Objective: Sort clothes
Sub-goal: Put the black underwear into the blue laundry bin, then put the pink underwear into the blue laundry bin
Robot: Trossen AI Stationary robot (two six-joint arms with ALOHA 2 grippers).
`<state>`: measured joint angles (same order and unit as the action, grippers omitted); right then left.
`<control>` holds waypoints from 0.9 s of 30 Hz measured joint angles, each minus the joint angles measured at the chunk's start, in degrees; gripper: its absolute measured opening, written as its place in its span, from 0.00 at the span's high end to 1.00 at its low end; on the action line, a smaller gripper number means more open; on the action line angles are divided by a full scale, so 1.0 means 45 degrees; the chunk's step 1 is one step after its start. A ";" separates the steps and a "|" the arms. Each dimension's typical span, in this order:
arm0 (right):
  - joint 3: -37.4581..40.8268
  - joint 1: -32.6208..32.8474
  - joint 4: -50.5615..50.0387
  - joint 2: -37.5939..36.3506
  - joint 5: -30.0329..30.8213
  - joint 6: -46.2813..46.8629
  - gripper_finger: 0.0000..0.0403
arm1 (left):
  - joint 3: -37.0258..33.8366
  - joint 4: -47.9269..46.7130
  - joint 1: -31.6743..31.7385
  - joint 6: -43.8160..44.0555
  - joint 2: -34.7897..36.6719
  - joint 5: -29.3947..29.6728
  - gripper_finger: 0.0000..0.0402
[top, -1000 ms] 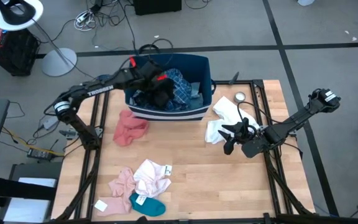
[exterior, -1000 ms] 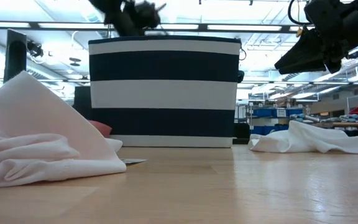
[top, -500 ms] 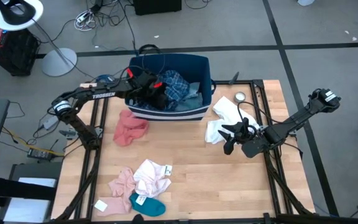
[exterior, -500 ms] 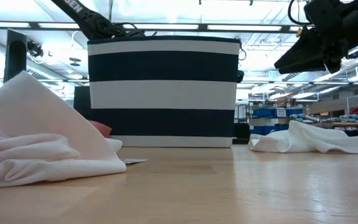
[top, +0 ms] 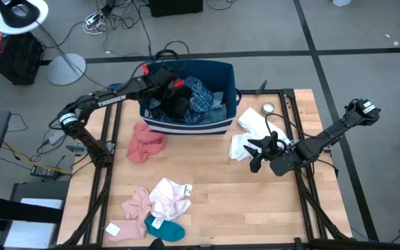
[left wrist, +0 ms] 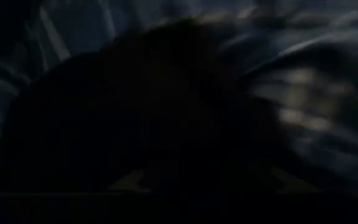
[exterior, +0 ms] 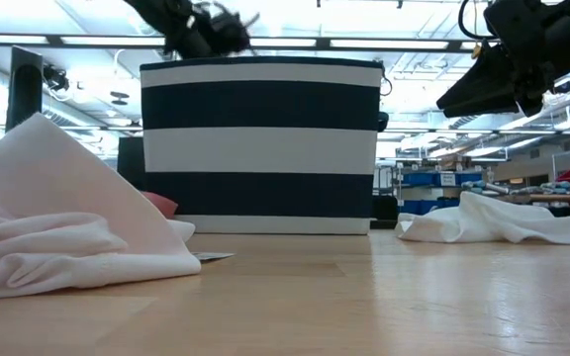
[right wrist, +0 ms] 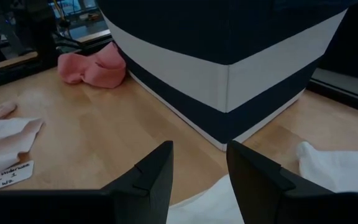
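The dark blue bin with white stripes (top: 229,83) stands at the table's far edge and holds a blue plaid shirt (top: 201,94) and dark cloth (top: 164,105). My left gripper (top: 176,94) reaches into the bin's left half, its fingers below the rim (exterior: 206,28). A coral-red piece (top: 146,142) lies on the table in front of the bin. Pale pink and white pieces (top: 158,200) and a teal sock (top: 165,229) lie near the front edge. My right gripper (top: 255,149) stands open above a white piece (top: 250,133), clear of it.
A small round metal tin (top: 268,108) sits to the right of the bin. A paper tag (right wrist: 16,173) lies on the wood by the pink cloth. Bare wood lies between the bin and the front pile.
My left gripper has gone deeper into the bin and a little toward the table's left edge, then come back up to about where it was.
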<state>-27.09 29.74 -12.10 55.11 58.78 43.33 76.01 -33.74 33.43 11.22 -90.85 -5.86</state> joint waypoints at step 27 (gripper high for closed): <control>0.0000 -0.0047 -0.0010 0.0000 -0.0102 0.0032 0.63 | 0.1359 -0.6057 -0.3467 0.1316 0.7141 0.4182 0.66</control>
<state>-27.09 29.52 -12.14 55.11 58.33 43.47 82.13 -61.00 17.83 17.14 -58.72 12.96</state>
